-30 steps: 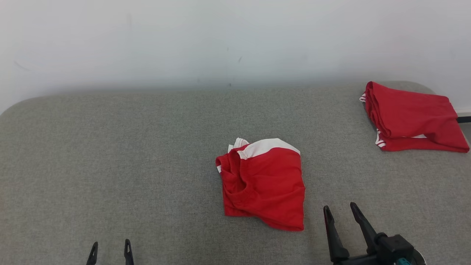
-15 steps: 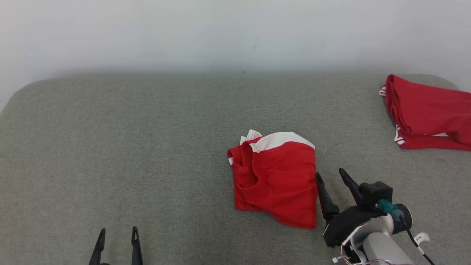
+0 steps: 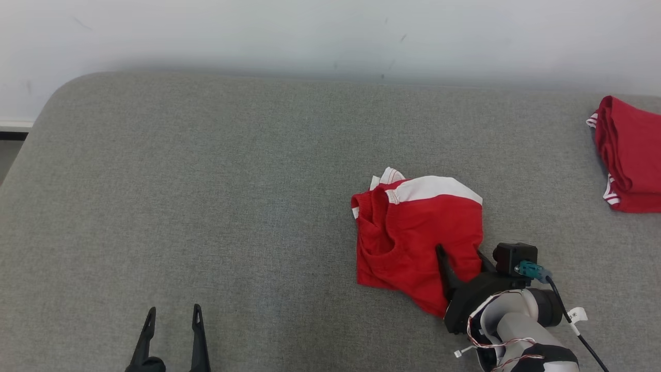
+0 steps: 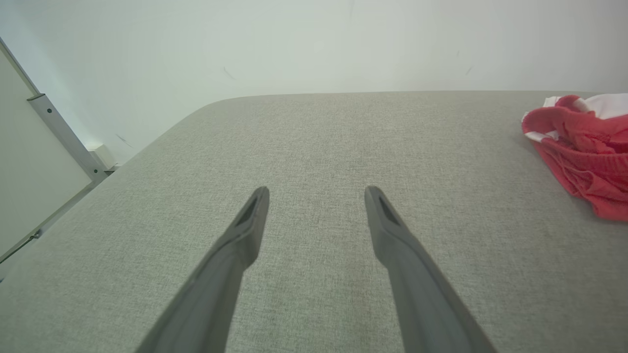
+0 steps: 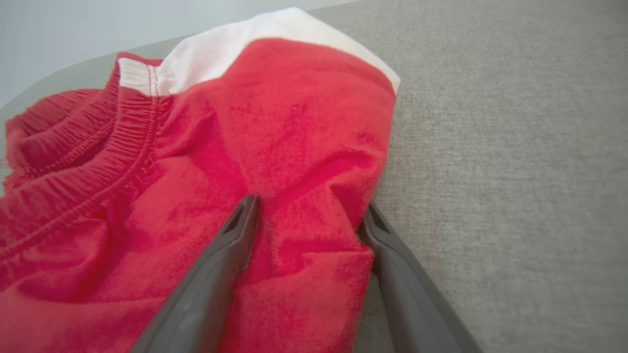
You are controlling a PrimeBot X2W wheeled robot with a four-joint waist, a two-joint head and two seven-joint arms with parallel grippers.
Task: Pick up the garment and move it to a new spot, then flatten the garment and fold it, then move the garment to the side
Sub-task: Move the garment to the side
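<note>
The garment [image 3: 413, 232] is a crumpled red piece with a white panel and an elastic waistband, lying right of centre on the grey padded surface [image 3: 206, 181]. My right gripper [image 3: 459, 251] stands open at its near right edge. In the right wrist view a raised fold of the garment [image 5: 270, 122] sits between the spread fingers of the right gripper [image 5: 310, 203], one finger on the cloth and the other at its edge. My left gripper [image 3: 174, 309] is open over bare surface at the lower left, well away from the garment. The left wrist view shows the left gripper [image 4: 318, 189] with the garment [image 4: 584, 147] far to its right.
A second red garment [image 3: 630, 155], folded, lies at the far right edge of the surface. A white wall runs behind. The surface's rounded left corner [image 3: 57, 93] drops off, with a metal rail [image 4: 59, 132] beyond it.
The head camera has swung left. My right gripper has moved forward from the bare surface onto the garment's near right edge, still open. The left gripper has stayed put.
</note>
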